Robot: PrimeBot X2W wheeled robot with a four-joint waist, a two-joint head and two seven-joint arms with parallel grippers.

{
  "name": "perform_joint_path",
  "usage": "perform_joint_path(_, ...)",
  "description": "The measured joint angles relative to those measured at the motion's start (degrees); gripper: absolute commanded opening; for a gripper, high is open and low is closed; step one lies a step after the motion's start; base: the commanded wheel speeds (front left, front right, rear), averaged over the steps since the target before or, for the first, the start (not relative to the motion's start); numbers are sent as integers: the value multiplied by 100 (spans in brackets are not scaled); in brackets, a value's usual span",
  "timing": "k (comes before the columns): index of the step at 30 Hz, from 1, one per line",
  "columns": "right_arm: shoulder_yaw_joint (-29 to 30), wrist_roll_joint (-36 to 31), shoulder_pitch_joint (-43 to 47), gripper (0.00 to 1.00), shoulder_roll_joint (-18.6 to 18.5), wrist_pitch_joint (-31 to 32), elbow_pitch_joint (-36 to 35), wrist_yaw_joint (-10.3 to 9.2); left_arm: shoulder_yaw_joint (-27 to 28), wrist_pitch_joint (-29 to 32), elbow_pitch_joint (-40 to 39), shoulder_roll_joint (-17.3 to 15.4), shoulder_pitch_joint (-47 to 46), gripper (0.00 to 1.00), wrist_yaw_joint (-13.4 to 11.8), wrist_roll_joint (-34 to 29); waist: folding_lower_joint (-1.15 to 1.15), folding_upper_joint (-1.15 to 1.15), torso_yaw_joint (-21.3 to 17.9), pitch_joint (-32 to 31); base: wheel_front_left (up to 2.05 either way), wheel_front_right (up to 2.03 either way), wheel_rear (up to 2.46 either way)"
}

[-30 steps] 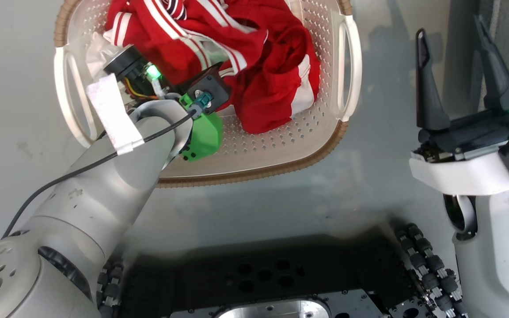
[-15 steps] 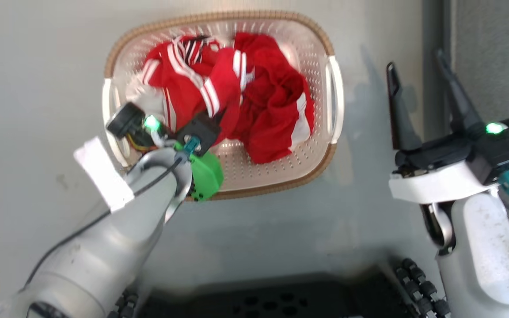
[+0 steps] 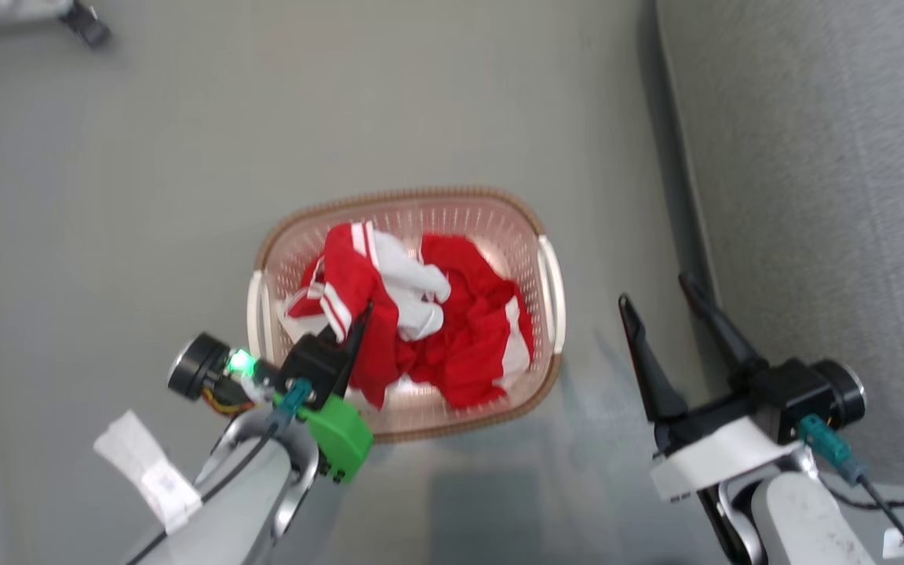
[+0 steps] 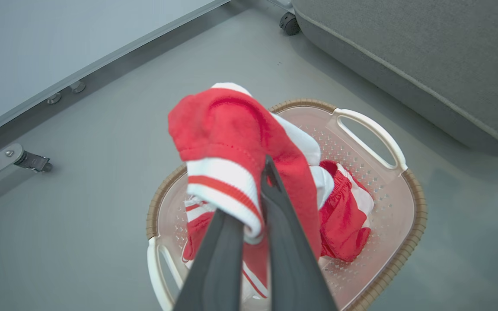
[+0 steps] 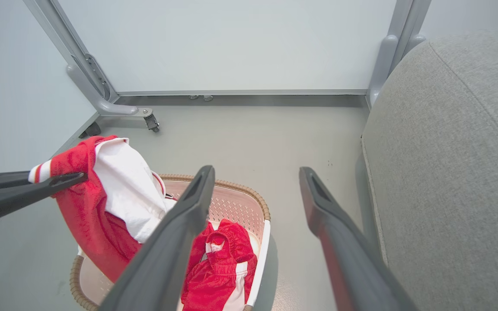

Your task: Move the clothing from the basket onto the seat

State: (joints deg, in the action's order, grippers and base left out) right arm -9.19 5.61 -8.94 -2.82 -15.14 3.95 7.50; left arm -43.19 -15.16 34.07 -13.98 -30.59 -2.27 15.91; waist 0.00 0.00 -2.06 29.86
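While my left claw (image 4: pixel 253 203) pinches one red garment (image 4: pixel 225 129) tight, its tail trails into the basket (image 4: pixel 417 211) on the floor (image 4: pixel 80 194) below.
The other red garment (image 4: pixel 344 220) lies in the basket beneath that claw. My right claw (image 5: pixel 256 172) gapes wide, gripping nothing, with the grey seat (image 5: pixel 448 151) just to its right.

No legible text, number or brand in any view. White tag (image 3: pixel 155 480) hanging by the left arm (image 3: pixel 256 510) carries faint grey marks, too small and blurred to read. On the clothing (image 4: pixel 227 142), red-and-white stripes; lettering cannot be made out.
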Motion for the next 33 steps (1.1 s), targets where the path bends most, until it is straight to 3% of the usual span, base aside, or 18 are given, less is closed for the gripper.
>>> perform_joint_path(10,-191,107,845,100,2,1,179,0,536,2,-1026,-165,1107,0,-111,-267,0,0,-97,-1637,0,0,0)
perform_joint_path(17,-289,118,1132,100,2,1,187,0,871,2,-1585,-191,1358,0,-213,-321,0,0,-155,-2544,0,0,0)
perform_joint_path(27,-431,151,1186,100,1,1,156,0,947,2,-2009,-113,1413,0,-165,-354,0,0,-173,-3216,0,0,0)
perform_joint_path(33,-726,227,1163,100,2,1,163,0,771,3,-2079,19,1344,0,60,-348,0,0,-90,-3224,0,0,0)
